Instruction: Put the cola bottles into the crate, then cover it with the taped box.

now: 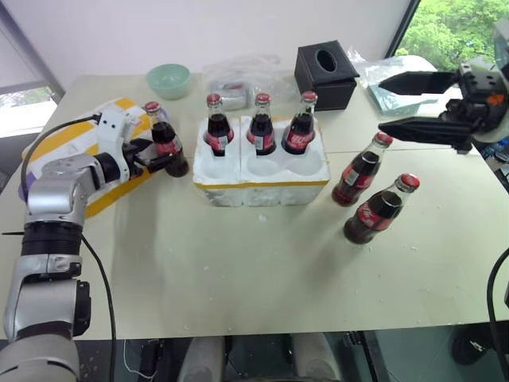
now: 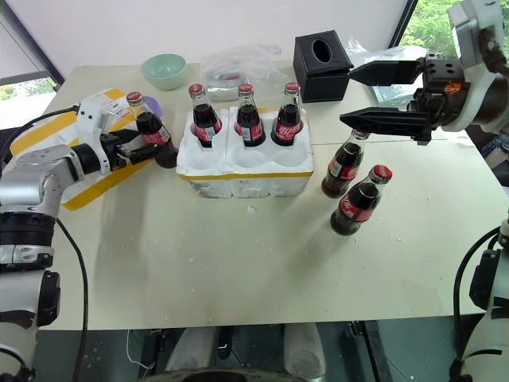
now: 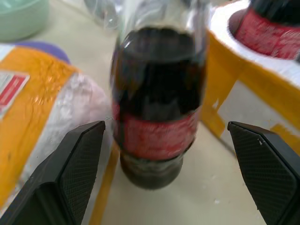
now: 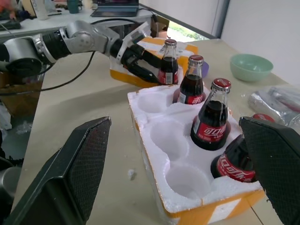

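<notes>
- At far left lies the taped box (image 1: 71,151), white foam under wide yellow bands. We judge it light and stiff but easily dented, best taken by its two long sides when the time comes to cover the crate.
- Next, the left gripper (image 1: 155,157) stands with its jaws wide apart on either side of a loose cola bottle (image 1: 165,141), which is upright on the table (image 1: 238,263) just beside the box. In the left wrist view the fingers (image 3: 70,173) flank the label band and are not yet pressed against the glass.
- We judge this bottle heavy for its size, rigid, smooth and breakable; the labelled body, below the narrowing shoulder, offers the surest hold, since the neck would let it swing.
- In the middle sits the crate (image 1: 262,187), with three bottles (image 1: 262,123) upright in its back row of wells and the three front wells empty. We expect the foam walls to crumble if a bottle is pushed in off-centre.
- To the right of the crate, two more bottles (image 1: 374,203) stand on the table, close together and leaning apart from nothing.
- At far right, the right gripper (image 2: 382,95) hovers fully open, raised above the table and pointing toward the crate; its lower finger passes over the cap of the farther bottle but grips nothing.
</notes>
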Controlling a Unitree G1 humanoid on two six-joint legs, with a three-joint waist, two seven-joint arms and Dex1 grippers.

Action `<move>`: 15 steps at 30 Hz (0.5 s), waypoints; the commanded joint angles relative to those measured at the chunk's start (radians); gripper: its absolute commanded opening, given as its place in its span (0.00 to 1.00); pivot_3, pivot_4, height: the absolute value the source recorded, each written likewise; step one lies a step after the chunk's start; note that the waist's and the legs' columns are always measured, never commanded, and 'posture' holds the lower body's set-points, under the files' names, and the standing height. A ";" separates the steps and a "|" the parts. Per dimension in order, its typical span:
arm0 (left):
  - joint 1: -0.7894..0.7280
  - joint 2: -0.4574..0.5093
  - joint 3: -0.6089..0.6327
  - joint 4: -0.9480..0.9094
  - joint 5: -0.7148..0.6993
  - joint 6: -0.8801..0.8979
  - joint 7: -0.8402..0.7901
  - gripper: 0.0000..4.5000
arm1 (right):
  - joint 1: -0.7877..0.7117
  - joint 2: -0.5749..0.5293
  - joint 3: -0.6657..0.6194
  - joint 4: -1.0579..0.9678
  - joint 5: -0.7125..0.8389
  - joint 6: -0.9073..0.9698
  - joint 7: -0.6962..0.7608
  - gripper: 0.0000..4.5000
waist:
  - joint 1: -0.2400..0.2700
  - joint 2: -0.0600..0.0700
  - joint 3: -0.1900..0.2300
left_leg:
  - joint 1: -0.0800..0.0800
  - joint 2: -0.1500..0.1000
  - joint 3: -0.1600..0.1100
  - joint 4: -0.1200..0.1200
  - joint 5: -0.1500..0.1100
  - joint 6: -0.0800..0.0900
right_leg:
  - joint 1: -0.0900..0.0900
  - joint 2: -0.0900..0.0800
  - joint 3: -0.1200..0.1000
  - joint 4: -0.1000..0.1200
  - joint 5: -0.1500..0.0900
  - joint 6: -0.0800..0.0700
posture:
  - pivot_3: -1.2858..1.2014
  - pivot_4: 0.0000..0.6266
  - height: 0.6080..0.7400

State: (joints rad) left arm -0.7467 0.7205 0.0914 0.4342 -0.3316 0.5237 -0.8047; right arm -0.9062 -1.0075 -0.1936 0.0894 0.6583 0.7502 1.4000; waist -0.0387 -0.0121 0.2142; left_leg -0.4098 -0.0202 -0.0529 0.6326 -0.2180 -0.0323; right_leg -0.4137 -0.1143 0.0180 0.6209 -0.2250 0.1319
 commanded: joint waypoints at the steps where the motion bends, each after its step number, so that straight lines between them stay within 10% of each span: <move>1: -0.078 -0.021 -0.008 0.089 0.042 -0.065 0.000 0.97 | 0.004 -0.009 -0.051 -0.039 0.035 0.000 -0.027 1.00 | 0.003 0.000 0.000 | 0.000 0.000 0.000 0.000 0.000 0.000 | 0.000 0.000 0.000 0.000 0.000 0.000 | 0.52 0.24 0.98; 15: -0.248 -0.109 -0.031 0.429 0.146 -0.242 -0.027 0.97 | 0.041 -0.012 -0.064 -0.076 0.082 0.004 -0.088 1.00 | 0.003 0.000 0.000 | 0.000 0.000 0.000 0.000 0.000 0.000 | 0.000 0.000 0.000 0.001 0.000 0.000 | 0.52 0.24 0.98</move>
State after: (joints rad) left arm -0.9620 0.6046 0.0524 0.8540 -0.1984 0.3118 -0.8274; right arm -0.8618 -1.0051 -0.2143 0.0426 0.7213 0.7585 1.3184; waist -0.0353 -0.0124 0.2140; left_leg -0.4099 -0.0204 -0.0532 0.6329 -0.2179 -0.0322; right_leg -0.4138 -0.1143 0.0178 0.6216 -0.2248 0.1323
